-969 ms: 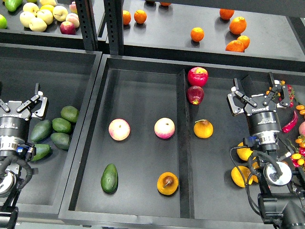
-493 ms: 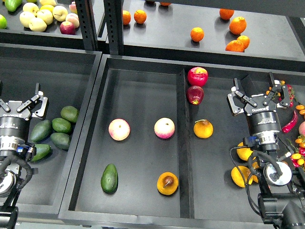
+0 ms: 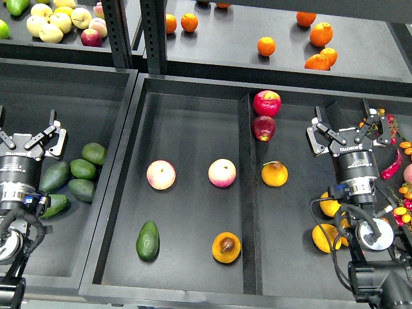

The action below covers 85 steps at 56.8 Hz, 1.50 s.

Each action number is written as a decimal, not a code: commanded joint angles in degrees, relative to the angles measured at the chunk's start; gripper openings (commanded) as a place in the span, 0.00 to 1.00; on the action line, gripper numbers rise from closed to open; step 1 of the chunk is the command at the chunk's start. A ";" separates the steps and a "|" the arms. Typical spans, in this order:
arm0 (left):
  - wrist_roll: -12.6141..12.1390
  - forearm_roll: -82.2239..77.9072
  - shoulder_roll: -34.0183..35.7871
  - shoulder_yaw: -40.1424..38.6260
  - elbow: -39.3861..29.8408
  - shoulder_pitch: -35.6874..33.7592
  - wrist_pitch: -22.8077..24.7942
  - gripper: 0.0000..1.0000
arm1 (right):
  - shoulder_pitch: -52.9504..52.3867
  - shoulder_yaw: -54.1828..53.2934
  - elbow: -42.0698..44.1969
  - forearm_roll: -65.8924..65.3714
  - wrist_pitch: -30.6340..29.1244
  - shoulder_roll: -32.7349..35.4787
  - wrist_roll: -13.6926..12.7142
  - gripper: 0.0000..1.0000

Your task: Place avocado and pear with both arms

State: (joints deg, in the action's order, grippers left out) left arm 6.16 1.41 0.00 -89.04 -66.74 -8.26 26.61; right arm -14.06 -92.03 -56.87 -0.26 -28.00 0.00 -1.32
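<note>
A dark green avocado [image 3: 147,240] lies near the front left of the middle tray [image 3: 193,129]. A round yellow-orange pear [image 3: 226,247] with a dark brown dimple lies to its right, near the tray's divider. My left gripper [image 3: 26,135] is open and empty over the left tray, beside a pile of avocados [image 3: 77,172]. My right gripper [image 3: 347,125] is open and empty over the right compartment, well apart from both fruits.
Two pink-yellow apples [image 3: 161,174] [image 3: 222,172] lie mid-tray. A stemmed pear [image 3: 275,174] and two red fruits [image 3: 266,103] lie right of the divider. Yellow fruits [image 3: 325,237] sit by my right arm. Oranges [image 3: 320,33] and apples [image 3: 61,22] are on the back shelf.
</note>
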 commanded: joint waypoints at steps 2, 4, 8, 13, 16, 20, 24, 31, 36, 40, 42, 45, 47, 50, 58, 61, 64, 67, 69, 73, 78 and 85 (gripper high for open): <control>-0.09 0.00 0.00 0.01 0.12 0.09 0.02 1.00 | 0.00 0.01 0.00 0.00 0.00 0.00 0.00 0.99; -0.09 0.00 0.00 0.01 0.12 0.09 0.02 1.00 | 0.00 -0.08 0.00 0.00 0.00 0.00 0.00 0.99; -0.09 -0.09 0.00 -0.08 0.12 0.09 0.11 1.00 | 0.00 -0.08 0.00 0.00 0.00 0.00 0.00 0.99; -0.09 0.00 0.00 -0.16 0.20 0.09 0.11 1.00 | 0.00 -0.08 -0.09 0.00 0.00 0.00 0.00 0.99; -0.09 0.00 0.00 -0.25 0.20 0.09 0.20 1.00 | -0.09 -0.08 -0.09 0.00 0.00 0.00 0.00 0.99; -0.18 0.00 0.00 -0.25 0.20 0.09 0.37 1.00 | -0.09 0.01 -0.09 -0.09 0.00 0.00 0.09 0.99; -0.79 0.00 0.00 -0.43 0.20 0.09 1.39 1.00 | -0.09 0.01 -0.26 0.00 0.00 0.00 0.09 0.99; -9.03 0.17 0.00 -1.04 0.29 0.18 1.39 1.00 | -0.09 -0.08 -0.26 -0.09 0.00 0.00 0.09 0.99; -19.57 2.10 0.00 -0.78 0.73 -0.18 1.39 0.99 | -0.53 -1.13 0.70 0.09 0.00 0.00 -0.70 0.99; -28.98 5.61 0.00 0.27 0.99 -1.40 1.39 0.99 | -1.41 -1.66 2.46 0.17 0.00 0.00 -1.67 0.99; -33.56 7.46 0.00 0.89 1.08 -2.63 1.39 0.97 | -1.84 -2.01 3.77 0.17 0.49 0.00 -2.54 0.99; -34.16 9.48 2.62 2.90 1.34 -4.82 1.39 0.96 | -2.46 -2.71 5.01 0.17 1.72 0.00 -4.21 0.99; -34.16 10.37 4.65 4.49 1.52 -5.88 1.39 0.96 | -2.72 -3.07 5.27 0.35 2.07 0.00 -5.01 0.99; -34.16 11.86 8.96 8.18 2.14 -7.91 1.39 0.96 | -3.51 -3.51 5.80 0.88 2.51 0.00 -6.06 0.99; -34.16 16.61 22.58 21.53 2.31 -14.85 1.39 0.97 | -7.73 -3.60 9.31 2.37 3.92 0.00 -6.24 0.99; -34.16 16.70 25.04 26.36 2.31 -16.95 1.39 0.97 | -8.87 -3.86 10.11 2.37 4.36 0.00 -6.24 0.99; -34.16 16.70 27.33 32.43 2.23 -19.94 1.39 0.98 | -10.11 -4.21 11.16 2.46 4.45 0.00 -6.24 0.99; -34.16 16.52 29.09 37.62 2.31 -22.58 1.39 0.98 | -11.42 -4.30 12.74 2.55 4.45 0.00 -6.24 0.99; -34.16 16.26 30.49 41.21 2.31 -24.68 1.39 0.98 | -12.21 -4.30 13.88 2.90 4.45 0.00 -6.24 0.99; -34.16 15.82 32.25 46.58 2.05 -27.59 1.39 0.98 | -12.83 -4.21 15.03 4.13 4.45 0.00 -6.24 0.99; -34.16 12.84 33.40 54.32 1.96 -31.11 1.39 0.98 | -13.18 -4.12 15.21 5.01 4.45 0.00 -6.24 0.99; -34.16 2.82 33.40 62.76 2.31 -34.01 1.39 0.99 | -13.27 -4.04 14.94 5.01 4.53 0.00 -6.24 0.99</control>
State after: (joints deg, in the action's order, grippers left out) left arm -28.01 12.36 33.17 -33.63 -64.71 -39.72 28.02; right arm -27.21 -96.15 -41.72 4.60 -23.49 0.00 -7.56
